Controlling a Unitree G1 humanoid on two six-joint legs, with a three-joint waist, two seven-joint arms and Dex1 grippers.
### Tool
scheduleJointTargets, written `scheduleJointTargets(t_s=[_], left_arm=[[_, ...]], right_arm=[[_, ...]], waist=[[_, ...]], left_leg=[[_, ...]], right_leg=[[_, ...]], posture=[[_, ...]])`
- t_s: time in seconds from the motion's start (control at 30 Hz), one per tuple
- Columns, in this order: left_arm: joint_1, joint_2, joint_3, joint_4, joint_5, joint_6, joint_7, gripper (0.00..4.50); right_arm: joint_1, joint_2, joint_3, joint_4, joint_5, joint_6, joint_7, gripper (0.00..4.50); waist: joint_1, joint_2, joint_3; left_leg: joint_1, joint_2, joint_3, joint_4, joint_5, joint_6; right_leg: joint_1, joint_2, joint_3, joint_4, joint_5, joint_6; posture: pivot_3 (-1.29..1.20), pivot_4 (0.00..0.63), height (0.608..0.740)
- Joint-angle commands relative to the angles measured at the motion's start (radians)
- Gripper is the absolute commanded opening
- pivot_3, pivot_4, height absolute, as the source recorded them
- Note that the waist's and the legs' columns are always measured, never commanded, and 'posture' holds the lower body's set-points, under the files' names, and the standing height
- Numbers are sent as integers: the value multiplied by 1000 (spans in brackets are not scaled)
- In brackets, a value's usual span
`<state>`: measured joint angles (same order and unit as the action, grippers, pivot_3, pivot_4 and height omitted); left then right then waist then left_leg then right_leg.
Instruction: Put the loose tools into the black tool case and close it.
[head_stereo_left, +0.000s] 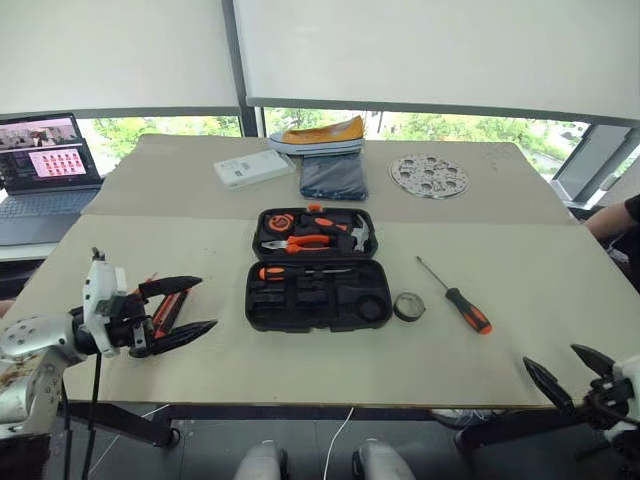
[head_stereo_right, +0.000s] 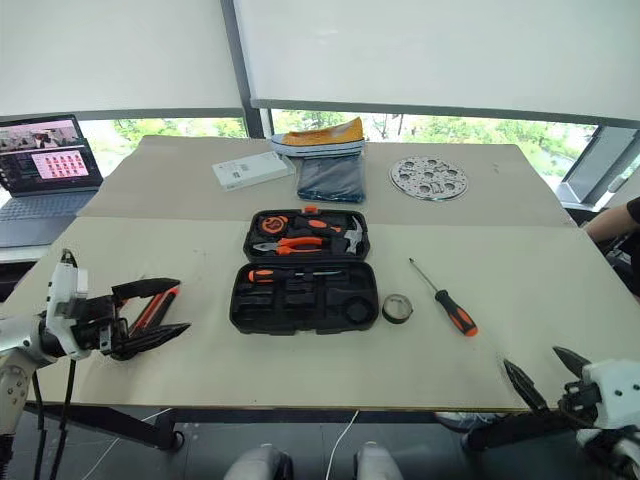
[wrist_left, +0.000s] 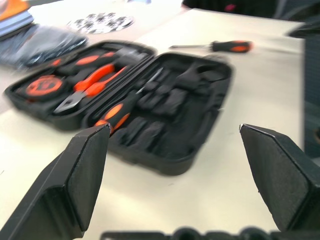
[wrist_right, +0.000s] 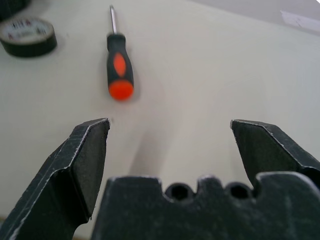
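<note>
The black tool case (head_stereo_left: 262, 310) lies open at the table's middle. One orange-black screwdriver (head_stereo_left: 300, 271) rests in its near half. A second screwdriver (head_stereo_left: 455, 295) and a small black tape roll (head_stereo_left: 408, 306) lie loose on the table to the right of the case. My left gripper (head_stereo_left: 207, 303) hovers open at the front left, pointing at the case. An orange-black utility knife (head_stereo_left: 165, 312) lies on the table there, seen through the gap behind the fingertips and not gripped. My right gripper (head_stereo_left: 570, 370) is open at the front right edge, facing the loose screwdriver (wrist_right: 119, 65) and tape roll (wrist_right: 27, 36).
Orange-handled pliers (head_stereo_left: 300, 243), a hammer and a tape measure sit in the case's far half. A folded dark blue cloth (head_stereo_left: 333, 177), a yellow shoe (head_stereo_left: 320, 135), a white box (head_stereo_left: 253, 167) and a round metal plate (head_stereo_left: 428, 176) lie behind. A laptop (head_stereo_left: 45, 165) stands far left. A person's arm (head_stereo_left: 615, 220) shows at right.
</note>
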<state>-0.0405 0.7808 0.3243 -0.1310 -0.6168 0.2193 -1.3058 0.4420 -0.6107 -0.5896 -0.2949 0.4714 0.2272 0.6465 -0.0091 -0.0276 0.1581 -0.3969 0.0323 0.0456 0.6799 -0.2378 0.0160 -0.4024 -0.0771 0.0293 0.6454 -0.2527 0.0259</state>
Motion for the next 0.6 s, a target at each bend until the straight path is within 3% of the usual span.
scheduleJointTargets(t_s=[0.03,0.13,0.27,0.5,0.6], left_arm=[[-35,-56,-85,-114,0,-14,46,4424],[-42,-73,-127,-144,-2,13,69,4424],[-36,-64,-134,-134,4,10,76,4424],[-24,-87,-155,-146,16,-2,107,4424],[-22,-89,-160,-152,19,-3,111,4500]], right_arm=[[-134,-131,81,-55,29,193,1,4500],[-297,-269,207,1,15,377,31,4500],[-450,-347,343,131,-29,473,73,4500],[-586,-311,458,287,-84,444,125,4500],[-621,-288,475,308,-98,433,130,3823]], waist=[[2,0,0],[-4,0,1],[-5,-1,1],[1,-1,1],[-3,-1,1]], left_leg=[[0,0,1,0,0,0],[-1,0,5,0,0,1],[-2,0,7,-2,1,2],[-15,-2,9,-2,-1,5],[-18,-2,10,-1,-1,5]], right_leg=[[0,0,1,0,0,0],[-2,2,5,0,2,1],[-4,7,9,-4,9,2],[-16,7,10,-6,10,6],[-18,6,11,-6,11,7]], posture=[[0,150,740],[0,150,740],[0,150,740],[0,150,740],[0,150,740]])
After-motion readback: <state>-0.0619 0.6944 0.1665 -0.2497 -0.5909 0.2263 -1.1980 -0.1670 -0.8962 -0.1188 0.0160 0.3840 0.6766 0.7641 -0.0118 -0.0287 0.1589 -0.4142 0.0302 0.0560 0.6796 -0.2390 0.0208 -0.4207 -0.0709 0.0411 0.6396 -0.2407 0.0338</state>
